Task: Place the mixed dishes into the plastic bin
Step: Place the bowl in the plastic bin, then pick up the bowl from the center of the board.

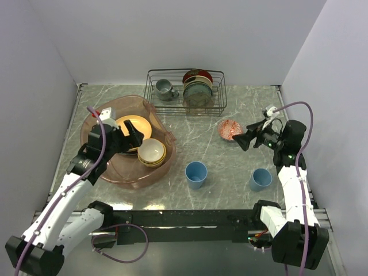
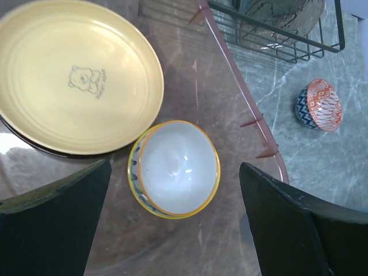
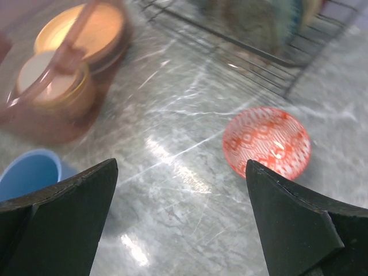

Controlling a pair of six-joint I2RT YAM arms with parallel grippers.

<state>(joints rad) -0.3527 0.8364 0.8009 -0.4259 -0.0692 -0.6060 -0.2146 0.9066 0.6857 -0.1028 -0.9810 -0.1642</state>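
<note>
While the left gripper (image 2: pixel 175 167) hung over the bin (image 1: pixel 109 106), its two fingers were spread wide apart and held nothing. Right under it sat the cream bowl (image 2: pixel 175 169), mouth up, stacked in another bowl in the bin, with a gap between it and each finger. Beside the bowl lay the yellow plate (image 2: pixel 75 75), flat, with a small bear drawn in the middle. The rim of the bowl was at the edge of the plate, and I could not tell if they touched. A dark edge showed under the plate, but I could not tell what it was.

The right gripper (image 3: pixel 181 167) was wide open too, and it held nothing. It was up above the surface (image 1: pixel 241 103), on the right side. The red bowl (image 3: pixel 267 141) sat on the surface just in front of it, outside the bin, with its red inside showing. A blue cup (image 1: pixel 196 173) stood mouth up on the surface, near the right side of the bin. The second blue cup (image 1: pixel 260 179) stood farther right, close to the right arm and well apart from the first.

At the back of the surface stood a wire rack (image 1: pixel 155 92). A grey mug (image 1: pixel 165 88) sat in it, next to some dark plates (image 1: pixel 197 86) standing on edge.
</note>
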